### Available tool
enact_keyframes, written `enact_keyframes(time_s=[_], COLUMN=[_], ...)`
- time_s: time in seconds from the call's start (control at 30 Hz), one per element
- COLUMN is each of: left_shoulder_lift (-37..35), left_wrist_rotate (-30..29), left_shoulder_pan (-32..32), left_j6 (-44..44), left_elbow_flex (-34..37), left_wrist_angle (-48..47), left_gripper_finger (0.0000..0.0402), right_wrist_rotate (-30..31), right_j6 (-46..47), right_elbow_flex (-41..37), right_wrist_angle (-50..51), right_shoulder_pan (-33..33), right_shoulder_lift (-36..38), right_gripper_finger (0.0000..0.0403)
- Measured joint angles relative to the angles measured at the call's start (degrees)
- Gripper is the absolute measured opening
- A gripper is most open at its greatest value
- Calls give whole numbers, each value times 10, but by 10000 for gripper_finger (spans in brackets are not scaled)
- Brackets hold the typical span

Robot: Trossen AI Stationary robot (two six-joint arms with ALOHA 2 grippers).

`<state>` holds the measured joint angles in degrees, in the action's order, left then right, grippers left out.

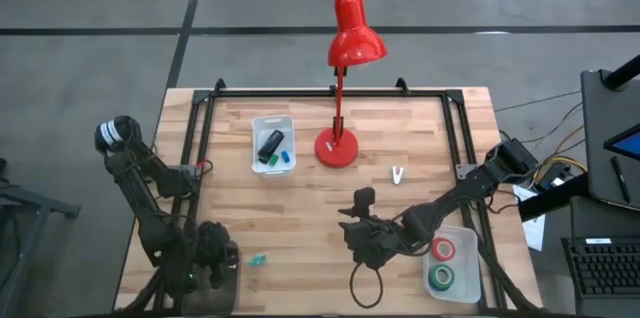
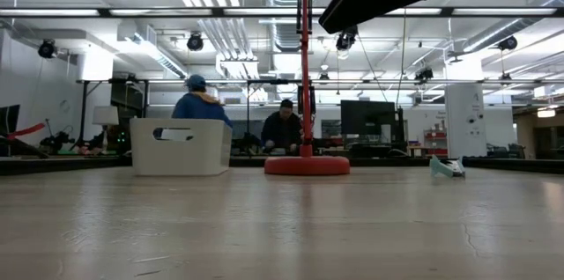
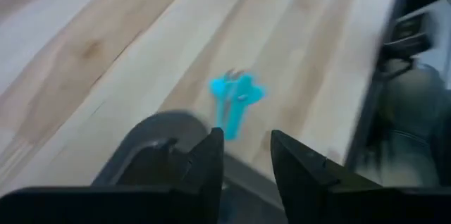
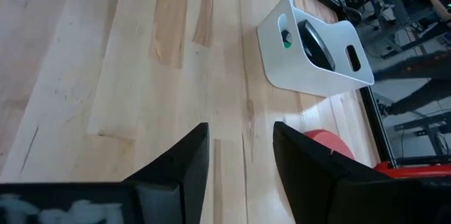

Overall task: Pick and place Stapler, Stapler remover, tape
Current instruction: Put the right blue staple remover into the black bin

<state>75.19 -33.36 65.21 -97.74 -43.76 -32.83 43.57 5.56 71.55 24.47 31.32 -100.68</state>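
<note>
While the left gripper [image 3: 246, 157] hangs parted, empty, beside the small blue piece [image 3: 235, 101] | centre fingers, descend straight | right gripper [image 4: 239, 157] parted, empty, near the lamp [image 1: 340, 108].

Even overhead light falls on the table [image 1: 300, 208], bright and without hard glare. The red lamp [image 1: 352, 33] throws only a faint shadow. In the low view ceiling strip lights [image 2: 264, 11] blaze white and the near tabletop is soft. Ahead of the left gripper [image 3: 246, 157] the small blue object [image 3: 235, 97] is smeared by blur.
</note>
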Motion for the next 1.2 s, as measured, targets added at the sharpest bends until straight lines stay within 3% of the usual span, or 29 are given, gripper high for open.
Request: enact_keyframes(time_s=[0.17, 0.27, 0.47, 0.57, 0.83, 1.03, 1.2], left_shoulder_lift=[-14, -18, -20, -20, 1, 28, 32], left_wrist_rotate=[-18, -73, -370, -424, -381, -340, -236], left_shoulder_pan=[0, 0, -7, -31, -165, -253, -318], left_j6=[59, 104, 227, 258, 344, 510, 667], left_elbow_flex=[-26, -43, -49, -48, -47, -47, -47], left_wrist_angle=[-2, 0, 46, 49, 138, 293, 446], left_gripper_finger=[115, 115, 115, 115, 112, 107, 99], right_wrist_rotate=[0, 0, -1, -4, 0, -2, -3], right_j6=[-2, -1, 17, 36, 164, 291, 384], right_elbow_flex=[0, 0, 0, 0, -4, -14, -15], right_wrist_angle=[1, 2, 7, 30, 139, 237, 330], right_shoulder_pan=[-4, -6, -9, -9, -26, -54, -72], right_shoulder_lift=[0, 1, 2, 2, 10, 10, 10], right_gripper_finger=[149, 152, 148, 144, 145, 146, 146])
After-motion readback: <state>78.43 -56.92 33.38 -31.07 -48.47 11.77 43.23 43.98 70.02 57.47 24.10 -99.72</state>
